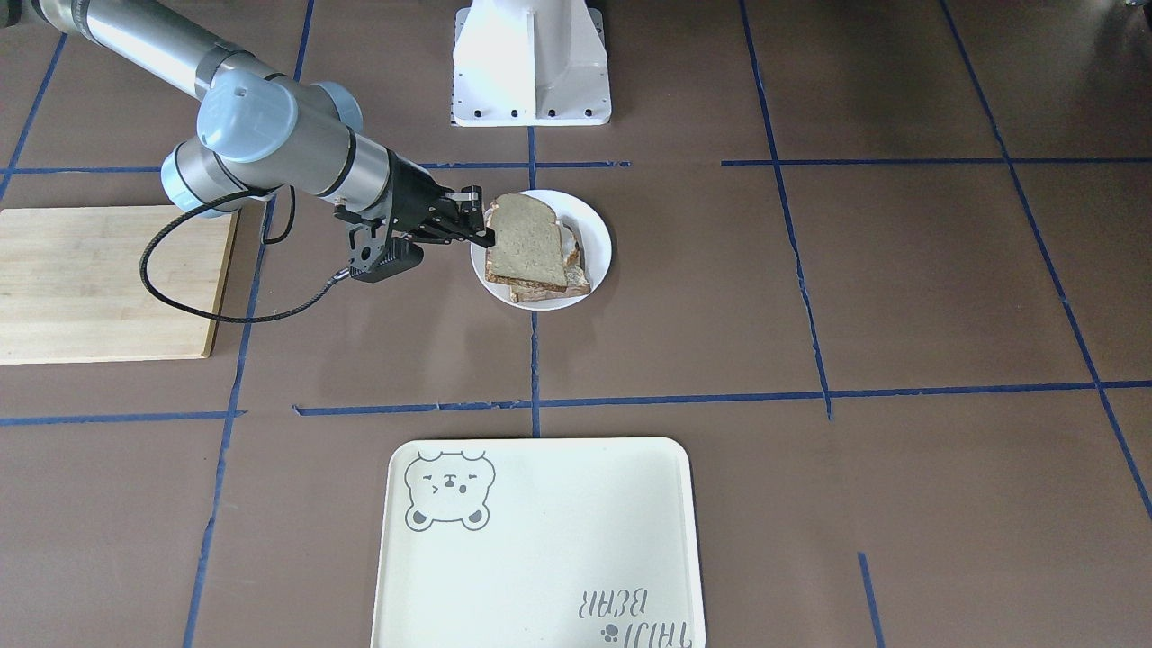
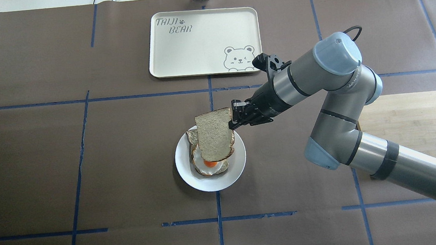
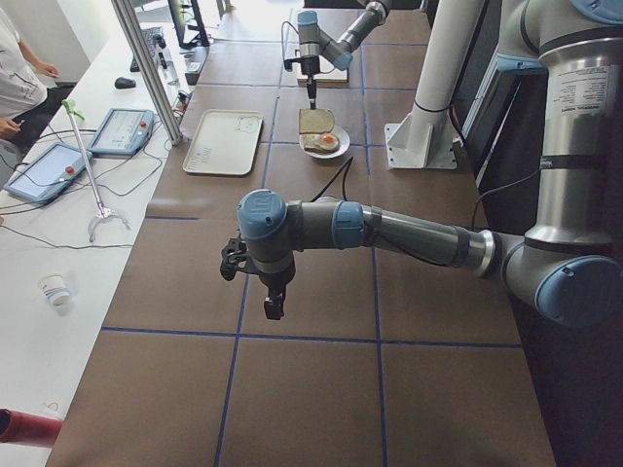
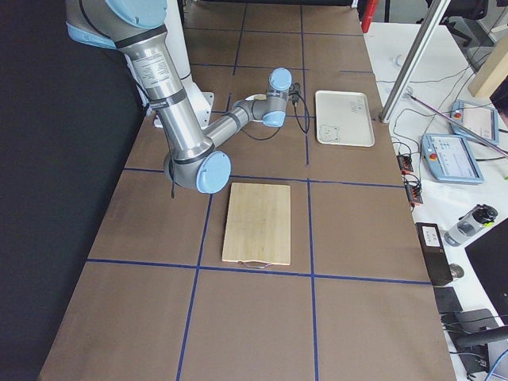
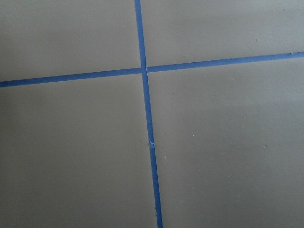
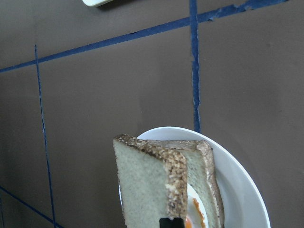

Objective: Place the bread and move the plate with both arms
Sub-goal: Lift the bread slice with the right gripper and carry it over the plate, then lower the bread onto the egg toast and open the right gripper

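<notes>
My right gripper is shut on the edge of the bread, a tan speckled slice with a dark crust. It holds the slice tilted just above the white plate. A toast with a fried egg lies on the plate under the slice. The front view shows the same gripper, bread and plate. The right wrist view shows the bread held over the plate. My left gripper hangs over bare table far from the plate; I cannot tell if it is open.
A cream tray with a bear drawing lies beyond the plate. A wooden cutting board lies on my right side. The white robot base stands at the near table edge. Blue tape lines cross the brown table.
</notes>
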Controlling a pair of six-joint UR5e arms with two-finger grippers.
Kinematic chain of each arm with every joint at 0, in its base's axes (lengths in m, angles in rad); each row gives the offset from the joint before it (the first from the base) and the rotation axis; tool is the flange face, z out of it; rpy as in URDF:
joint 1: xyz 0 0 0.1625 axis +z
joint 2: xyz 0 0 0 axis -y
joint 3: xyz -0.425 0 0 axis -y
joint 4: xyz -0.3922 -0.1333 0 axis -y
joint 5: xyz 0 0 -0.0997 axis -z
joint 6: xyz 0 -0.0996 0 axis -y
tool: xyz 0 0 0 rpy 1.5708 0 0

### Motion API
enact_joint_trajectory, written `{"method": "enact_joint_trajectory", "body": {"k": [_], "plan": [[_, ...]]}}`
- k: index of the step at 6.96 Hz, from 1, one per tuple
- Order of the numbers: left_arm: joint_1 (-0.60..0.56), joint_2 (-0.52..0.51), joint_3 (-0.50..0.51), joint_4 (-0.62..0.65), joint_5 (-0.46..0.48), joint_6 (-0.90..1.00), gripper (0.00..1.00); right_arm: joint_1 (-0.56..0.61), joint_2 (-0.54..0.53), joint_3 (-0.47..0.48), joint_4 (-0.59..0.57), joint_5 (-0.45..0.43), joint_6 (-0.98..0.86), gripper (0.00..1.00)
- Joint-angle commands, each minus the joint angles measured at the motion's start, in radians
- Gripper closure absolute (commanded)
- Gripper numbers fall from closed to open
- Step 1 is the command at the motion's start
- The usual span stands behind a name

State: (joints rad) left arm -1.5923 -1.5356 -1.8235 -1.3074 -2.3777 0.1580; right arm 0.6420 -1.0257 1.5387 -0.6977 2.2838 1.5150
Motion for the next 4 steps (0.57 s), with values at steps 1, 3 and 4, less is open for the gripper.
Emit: {"method": "enact_joint_trajectory", "body": {"k": [1, 3, 4], "plan": [[0.000, 0.000, -0.008, 0.000, 0.000, 0.000, 0.00, -0.056, 0.023, -0.026, 0.021, -0.038, -0.006, 1.00], [0.000, 0.002, -0.008, 0.002, 0.000, 0.000, 0.00, -0.071, 0.007, -0.028, 0.033, -0.059, -0.007, 1.00], [0.000, 0.015, -0.011, 0.000, 0.000, 0.000, 0.00, -0.073, 0.009, -0.038, 0.035, -0.063, -0.007, 1.00]]}}
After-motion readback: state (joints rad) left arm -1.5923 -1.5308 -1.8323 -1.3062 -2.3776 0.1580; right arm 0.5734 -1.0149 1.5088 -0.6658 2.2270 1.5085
